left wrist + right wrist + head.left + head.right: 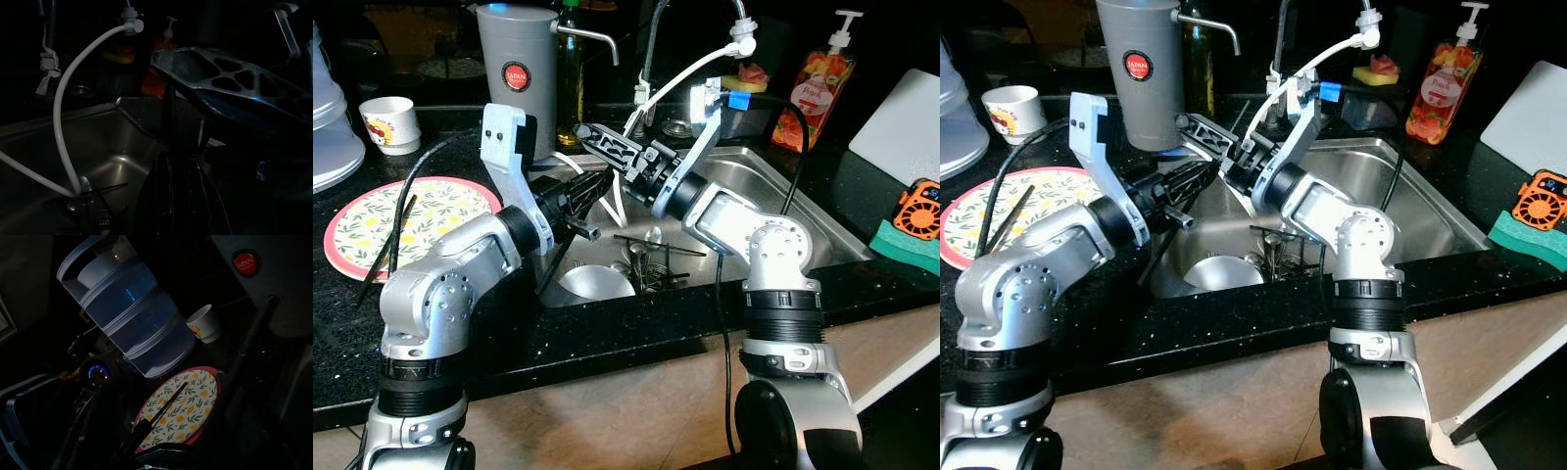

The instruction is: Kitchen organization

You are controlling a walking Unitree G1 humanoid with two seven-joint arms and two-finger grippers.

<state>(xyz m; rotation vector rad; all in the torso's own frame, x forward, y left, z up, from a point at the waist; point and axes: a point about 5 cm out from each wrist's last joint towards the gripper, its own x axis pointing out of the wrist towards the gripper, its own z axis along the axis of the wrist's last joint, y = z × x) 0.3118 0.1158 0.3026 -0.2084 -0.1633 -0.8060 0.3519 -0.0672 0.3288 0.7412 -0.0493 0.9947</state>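
I have both arms raised over the steel sink [822, 230]; the left gripper [582, 201] reaches across its left edge, and its fingers look pressed together, with a thin dark stick between them; the right gripper [597, 137] points toward the left, above the left one, and its latticed fingers [619, 149] are close together too, but I cannot tell if they hold something. In the sink lie a round white bowl [595, 282], near the front left, and some thin dark utensils [656, 255] beside the drain; a white hose [61, 127] curves down into the basin. On the black counter [607, 338] to the left rests a flowered plate [372, 220] with a red rim; dark chopsticks [386, 247] lie across it; behind it stands a small white cup [391, 122]; the grey pitcher [517, 69] stands behind the sink corner.
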